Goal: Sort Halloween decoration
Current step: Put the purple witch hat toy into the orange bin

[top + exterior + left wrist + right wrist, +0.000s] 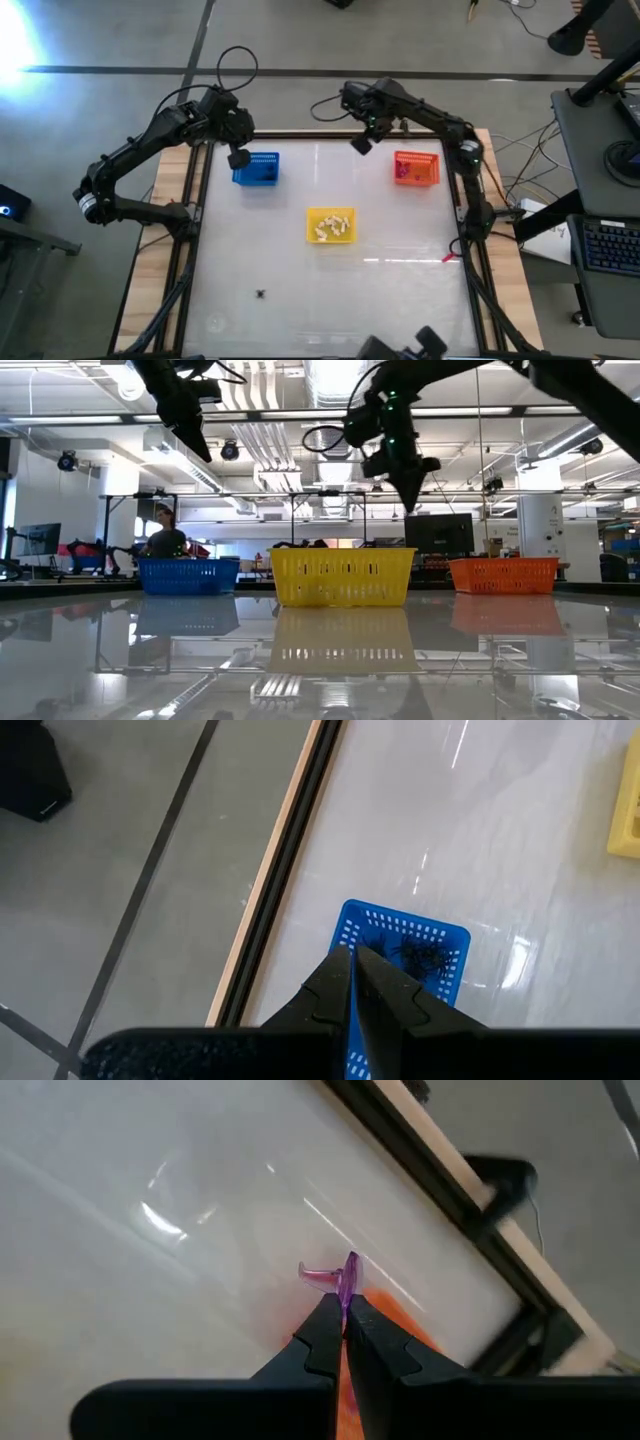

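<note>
My right gripper [360,146] hangs above the table's far side, left of the orange basket [417,168], shut on a small purple trinket [343,1277]. My left gripper [352,958] is shut with nothing in it, high over the blue basket [257,168], which holds black spidery trinkets [420,956]. The yellow basket [330,225] in the middle holds cream trinkets [333,229]. One black spidery trinket [261,293] lies on the table near the front left. In the low view both grippers [200,450] [412,498] hang well above the baskets. My right gripper pinches the purple trinket between its two fingertips [330,1315], coming from above and pointing steeply down. A thin purple part [350,1270] stands out past the fingertips and a small arm [315,1272] juts sideways. The trinket is lifted clear of the table.
The three baskets stand on the glossy white table [300,300]: blue and orange at the far side, yellow nearer the middle. A wooden frame [165,200] and black rails edge the table. A person [165,535] sits in the room beyond.
</note>
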Robot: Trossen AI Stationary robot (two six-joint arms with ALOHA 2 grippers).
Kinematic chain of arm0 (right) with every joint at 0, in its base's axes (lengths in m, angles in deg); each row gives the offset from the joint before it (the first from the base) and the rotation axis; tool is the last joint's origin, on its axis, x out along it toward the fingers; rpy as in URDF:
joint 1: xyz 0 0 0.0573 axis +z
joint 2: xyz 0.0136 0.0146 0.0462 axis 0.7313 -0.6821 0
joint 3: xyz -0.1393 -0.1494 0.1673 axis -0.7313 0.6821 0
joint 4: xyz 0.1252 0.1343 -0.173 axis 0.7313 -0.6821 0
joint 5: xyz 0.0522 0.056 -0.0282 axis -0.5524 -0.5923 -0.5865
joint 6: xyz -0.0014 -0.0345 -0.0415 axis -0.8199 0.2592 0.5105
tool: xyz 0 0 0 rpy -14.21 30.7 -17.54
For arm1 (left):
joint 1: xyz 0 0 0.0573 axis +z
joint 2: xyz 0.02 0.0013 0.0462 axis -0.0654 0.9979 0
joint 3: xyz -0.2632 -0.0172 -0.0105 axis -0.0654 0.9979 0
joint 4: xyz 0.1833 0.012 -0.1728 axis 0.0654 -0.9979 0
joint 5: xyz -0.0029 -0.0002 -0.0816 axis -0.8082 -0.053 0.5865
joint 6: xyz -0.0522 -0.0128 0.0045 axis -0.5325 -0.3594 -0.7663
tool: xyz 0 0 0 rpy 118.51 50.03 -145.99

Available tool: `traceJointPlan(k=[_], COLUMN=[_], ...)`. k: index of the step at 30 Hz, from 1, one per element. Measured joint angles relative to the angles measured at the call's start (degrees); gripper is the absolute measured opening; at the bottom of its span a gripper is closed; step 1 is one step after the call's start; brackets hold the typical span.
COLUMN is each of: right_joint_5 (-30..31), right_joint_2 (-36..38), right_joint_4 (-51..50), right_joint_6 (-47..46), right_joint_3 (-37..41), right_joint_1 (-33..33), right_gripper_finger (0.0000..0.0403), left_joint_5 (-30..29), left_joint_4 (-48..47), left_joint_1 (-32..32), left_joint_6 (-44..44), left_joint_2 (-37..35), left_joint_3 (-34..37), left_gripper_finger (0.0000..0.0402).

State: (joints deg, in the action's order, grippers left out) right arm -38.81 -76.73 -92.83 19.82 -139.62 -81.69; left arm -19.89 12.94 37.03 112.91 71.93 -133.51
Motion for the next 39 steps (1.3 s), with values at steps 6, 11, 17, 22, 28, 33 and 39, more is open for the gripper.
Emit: traceJointPlan(k=[6, 11, 17, 22, 28, 33, 39], right_joint_5=[-0.08, -2.05, -6.10, -5.15, 0.13, -0.04, -0.11], right_joint_2=[9.12, 16.01, 20.20, 21.07, 21.05, 21.05, 21.05], right_joint_4=[0.75, 8.78, 16.09, 17.75, 20.17, 21.06, 21.15], right_joint_6=[-2.80, -4.70, -6.55, -6.50, -6.57, -6.57, -6.48], right_joint_3=[14.00, 27.37, 40.13, 46.40, 48.68, 48.65, 48.54], right_joint_1=[-1.22, -1.84, -2.67, -3.08, -3.31, -3.22, -3.11], right_gripper_finger=[0.0009, 0.0009, 0.0009, 0.0009, 0.0009, 0.0015, 0.0060], left_joint_5=[0.02, 0.04, 0.11, 0.20, 0.17, 0.15, 0.15], left_joint_4=[0.04, 0.18, 0.30, 0.29, 0.27, 0.22, 0.13], left_joint_1=[0.00, 0.00, 0.00, 0.00, 0.00, 0.00, 0.00], left_joint_6=[0.00, 0.00, 0.00, 0.13, 0.31, 0.71, 0.87], left_joint_2=[0.00, 0.00, 0.00, 0.00, 0.00, 0.00, 0.00], left_joint_3=[0.00, 0.00, 0.00, 0.00, 0.00, 0.00, 0.00], left_gripper_finger=[0.0000, 0.0000, 0.0000, 0.0000, 0.0000, 0.0000, 0.0004])
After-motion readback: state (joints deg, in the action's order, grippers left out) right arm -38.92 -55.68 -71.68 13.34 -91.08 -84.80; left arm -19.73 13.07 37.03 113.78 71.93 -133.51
